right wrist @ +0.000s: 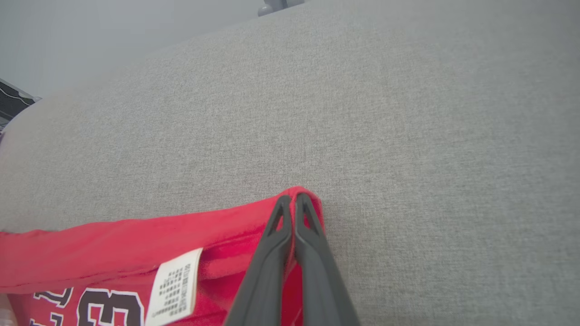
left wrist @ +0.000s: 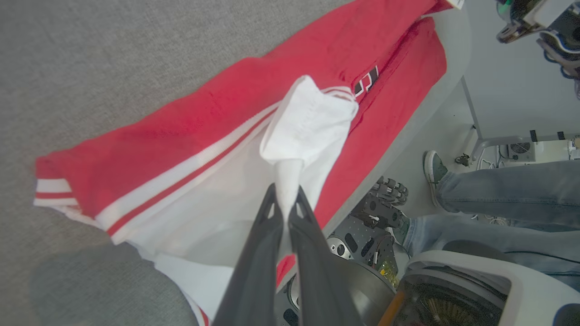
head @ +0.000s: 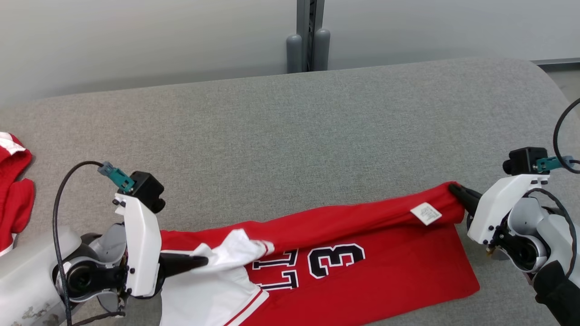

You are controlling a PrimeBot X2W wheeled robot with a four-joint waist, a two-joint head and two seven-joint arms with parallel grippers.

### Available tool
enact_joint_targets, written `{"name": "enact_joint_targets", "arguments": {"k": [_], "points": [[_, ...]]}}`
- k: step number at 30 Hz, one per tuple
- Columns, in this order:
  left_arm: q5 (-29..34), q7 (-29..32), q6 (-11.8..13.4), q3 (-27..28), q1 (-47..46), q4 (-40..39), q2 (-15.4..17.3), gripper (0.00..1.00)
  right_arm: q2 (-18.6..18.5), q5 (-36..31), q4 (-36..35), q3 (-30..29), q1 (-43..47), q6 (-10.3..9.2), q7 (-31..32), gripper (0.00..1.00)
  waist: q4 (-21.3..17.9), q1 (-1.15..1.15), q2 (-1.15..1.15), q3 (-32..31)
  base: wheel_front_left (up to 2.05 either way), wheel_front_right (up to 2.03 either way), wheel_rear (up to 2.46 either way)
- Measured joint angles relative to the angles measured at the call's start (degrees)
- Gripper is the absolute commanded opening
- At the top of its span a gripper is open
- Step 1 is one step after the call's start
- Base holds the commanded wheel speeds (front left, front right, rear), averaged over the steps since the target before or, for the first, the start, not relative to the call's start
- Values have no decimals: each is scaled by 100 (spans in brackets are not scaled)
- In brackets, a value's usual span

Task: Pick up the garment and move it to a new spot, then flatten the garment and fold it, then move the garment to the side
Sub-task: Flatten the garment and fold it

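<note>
The garment (head: 362, 253) is a red jersey with white sleeves and dark lettering, spread along the near edge of the grey table (head: 290, 127). My left gripper (head: 205, 261) is shut on a bunched white sleeve (left wrist: 308, 127), its tips pinching the cloth (left wrist: 286, 192). My right gripper (head: 451, 188) is shut on the red hem corner (right wrist: 290, 199) at the garment's right end, lifting a fold with a white care label (head: 426, 213) just left of the fingertips. The label (right wrist: 174, 285) hangs below the raised red edge in the right wrist view.
Another red and white garment (head: 13, 194) lies at the table's left edge. A grey post (head: 308, 50) stands behind the table's far side. A person's legs in jeans (left wrist: 498, 199) and a shoe (left wrist: 432, 170) stand on the floor beside the table edge.
</note>
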Motion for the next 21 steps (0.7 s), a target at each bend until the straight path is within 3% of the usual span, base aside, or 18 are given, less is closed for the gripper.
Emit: {"name": "enact_joint_targets", "arguments": {"k": [8,21], "points": [[-18,445,159,-8,109,-1,3,0,-68,377,2,268,-19,0,761,0,-32,0,0,-112,0,0,0],[-205,829,297,-15,322,-15,-78,0,-131,420,43,515,-244,0,1167,0,-64,0,0,-18,0,0,0]]}}
